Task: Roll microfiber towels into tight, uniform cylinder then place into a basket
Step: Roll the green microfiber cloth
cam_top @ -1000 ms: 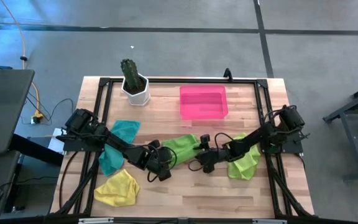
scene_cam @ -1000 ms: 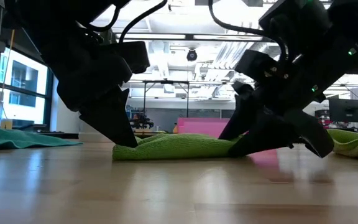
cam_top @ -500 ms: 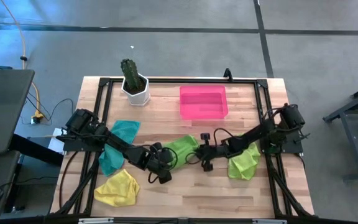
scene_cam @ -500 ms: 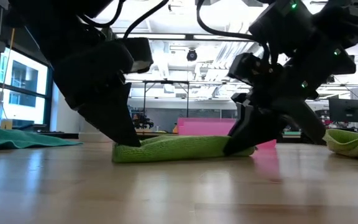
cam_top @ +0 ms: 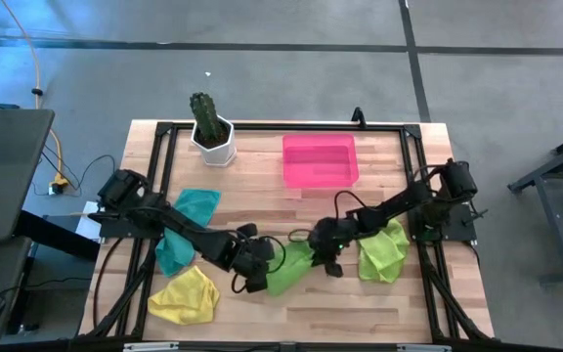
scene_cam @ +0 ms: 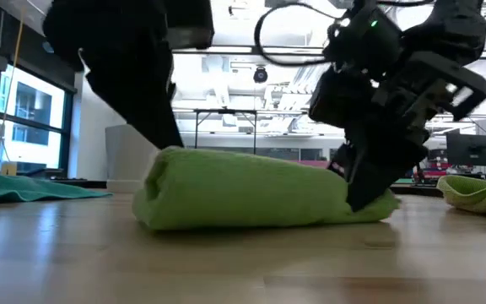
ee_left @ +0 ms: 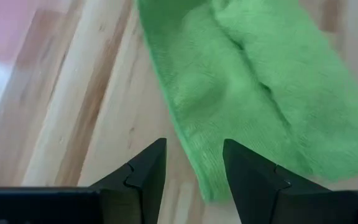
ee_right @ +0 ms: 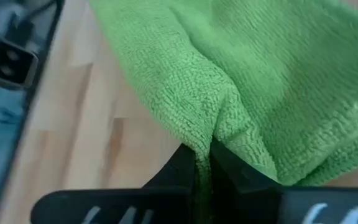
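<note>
A lime green microfiber towel (cam_top: 286,266) lies in a thick loose roll (scene_cam: 251,190) on the table's near middle. My right gripper (ee_right: 204,155) is shut on its right end (cam_top: 323,259). My left gripper (ee_left: 194,155) is open and hangs over the towel's left end (cam_top: 254,272), with the cloth's edge showing just past its fingertips. In the low view its fingers stand behind the roll. The pink basket (cam_top: 321,161) stands at the far middle, with no towel in it. My right gripper pinches a puckered fold of the towel (ee_right: 213,135) between its two shut fingers, at the roll's right end. The fingers slant down from the table's right. The towel rests on the table. I cannot tell whether my left gripper touches the towel.
A teal towel (cam_top: 186,230) and a yellow towel (cam_top: 186,296) lie at the left, under the left arm. A second lime green towel (cam_top: 384,249) lies at the right. A white cactus pot (cam_top: 211,132) stands at the far left.
My right gripper has rolled its wrist and shut on the green towel's right end. The towel, which lay flat and stretched out, has been turned over toward the near edge and is now a thick loose roll. My left gripper has risen, still open.
</note>
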Action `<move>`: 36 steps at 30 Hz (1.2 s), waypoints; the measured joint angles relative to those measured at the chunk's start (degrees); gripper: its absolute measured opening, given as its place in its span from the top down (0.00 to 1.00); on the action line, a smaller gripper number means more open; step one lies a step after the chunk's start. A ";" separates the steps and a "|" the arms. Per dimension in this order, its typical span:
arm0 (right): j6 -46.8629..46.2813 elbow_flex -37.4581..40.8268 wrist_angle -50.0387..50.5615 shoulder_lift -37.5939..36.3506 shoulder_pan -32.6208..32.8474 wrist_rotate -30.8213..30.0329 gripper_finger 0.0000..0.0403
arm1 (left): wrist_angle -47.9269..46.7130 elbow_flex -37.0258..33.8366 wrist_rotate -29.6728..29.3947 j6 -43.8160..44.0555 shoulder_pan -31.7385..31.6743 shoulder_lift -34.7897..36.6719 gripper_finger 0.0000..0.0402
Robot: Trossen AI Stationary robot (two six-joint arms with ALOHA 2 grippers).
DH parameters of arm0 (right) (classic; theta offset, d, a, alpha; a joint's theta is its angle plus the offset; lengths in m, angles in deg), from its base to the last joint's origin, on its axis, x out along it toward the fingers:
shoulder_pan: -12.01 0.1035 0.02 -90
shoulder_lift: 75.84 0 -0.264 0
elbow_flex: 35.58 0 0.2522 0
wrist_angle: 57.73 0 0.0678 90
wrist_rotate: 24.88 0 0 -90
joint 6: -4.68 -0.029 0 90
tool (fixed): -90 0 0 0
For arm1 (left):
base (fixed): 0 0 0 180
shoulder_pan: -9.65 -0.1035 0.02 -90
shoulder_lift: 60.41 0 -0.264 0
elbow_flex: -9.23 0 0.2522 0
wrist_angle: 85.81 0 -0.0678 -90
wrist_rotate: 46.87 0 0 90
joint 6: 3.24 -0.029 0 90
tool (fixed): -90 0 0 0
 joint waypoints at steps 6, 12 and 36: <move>-11.68 -1.68 2.02 0.11 -3.28 5.33 0.98 | 1.51 2.61 -1.46 -4.54 2.94 0.12 0.63; -17.41 -6.70 11.07 0.20 -5.21 7.95 0.97 | 9.64 3.60 -6.01 -9.69 5.99 -0.24 0.63; -15.56 -13.05 23.29 0.09 -9.94 5.63 0.97 | 9.51 3.55 -11.20 -10.46 0.76 -10.00 0.63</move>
